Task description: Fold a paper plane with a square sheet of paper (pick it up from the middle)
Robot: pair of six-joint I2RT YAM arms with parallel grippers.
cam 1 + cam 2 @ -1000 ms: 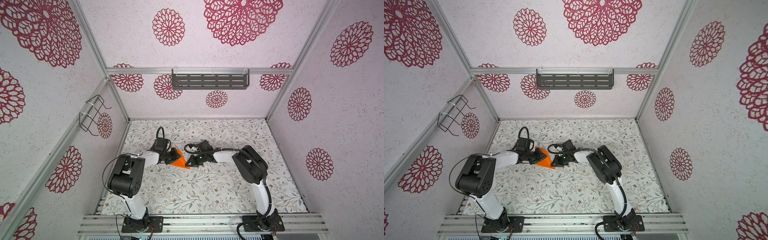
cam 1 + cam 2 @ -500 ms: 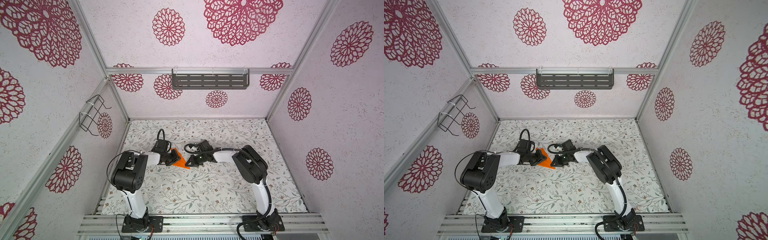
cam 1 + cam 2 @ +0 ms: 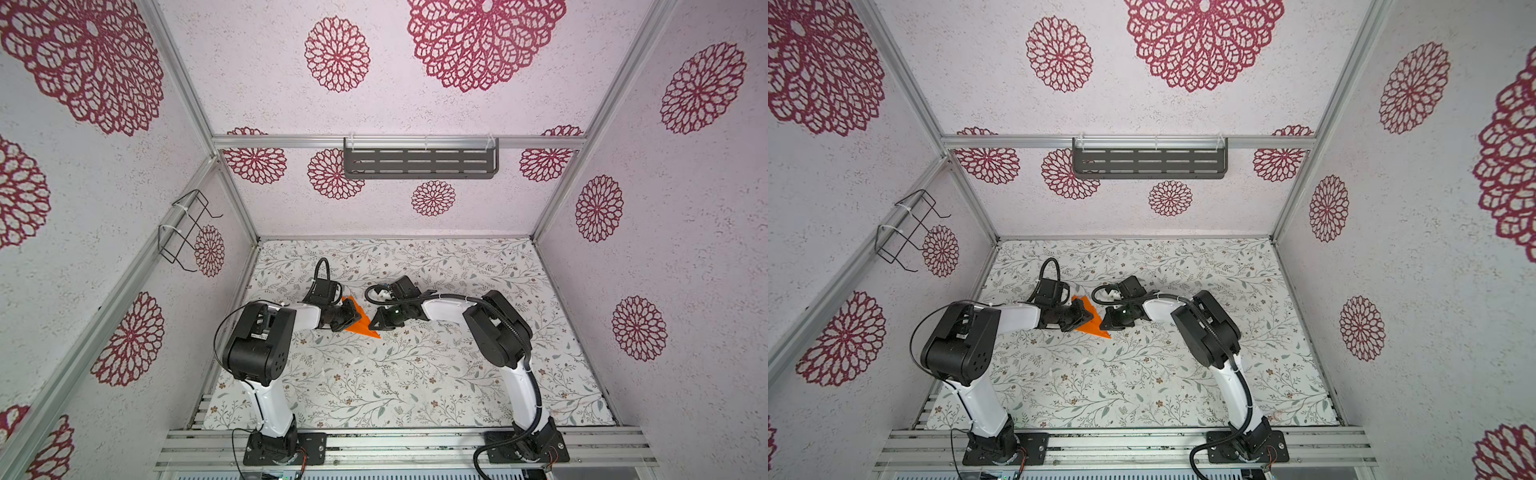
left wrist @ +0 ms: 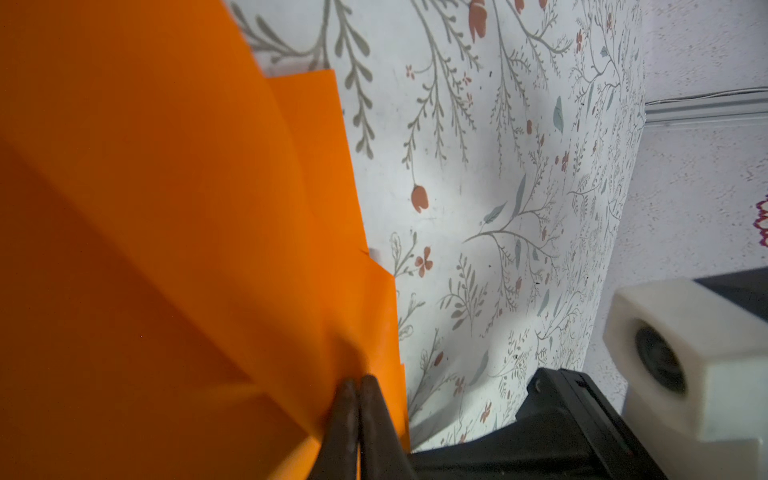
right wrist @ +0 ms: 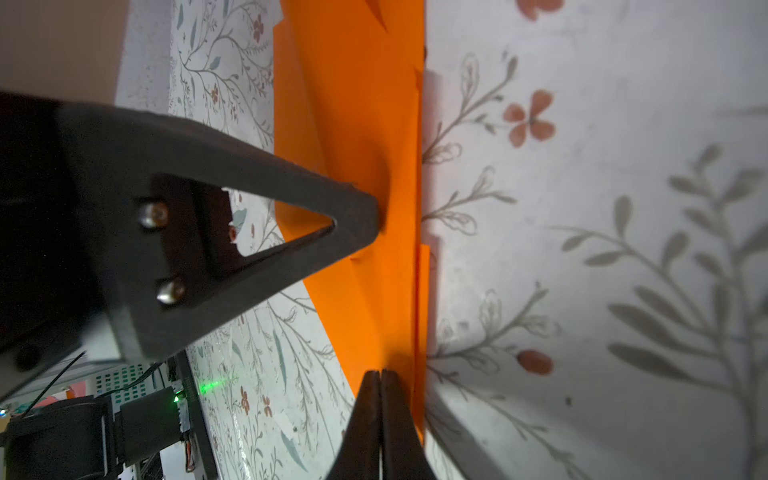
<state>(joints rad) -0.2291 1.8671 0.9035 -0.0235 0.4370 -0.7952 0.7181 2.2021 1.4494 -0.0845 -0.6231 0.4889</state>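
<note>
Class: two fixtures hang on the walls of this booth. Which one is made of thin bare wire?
The black wire basket at the left: an open frame of thin rods. The grey rack at the back is a slotted solid panel.

One orange paper plane, two arms, one slotted shelf, one wire rack.

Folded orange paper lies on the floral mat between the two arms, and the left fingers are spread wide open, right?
No: the left fingers are shut together at the folded orange paper, as the left wrist view shows. The rest is right.
</note>
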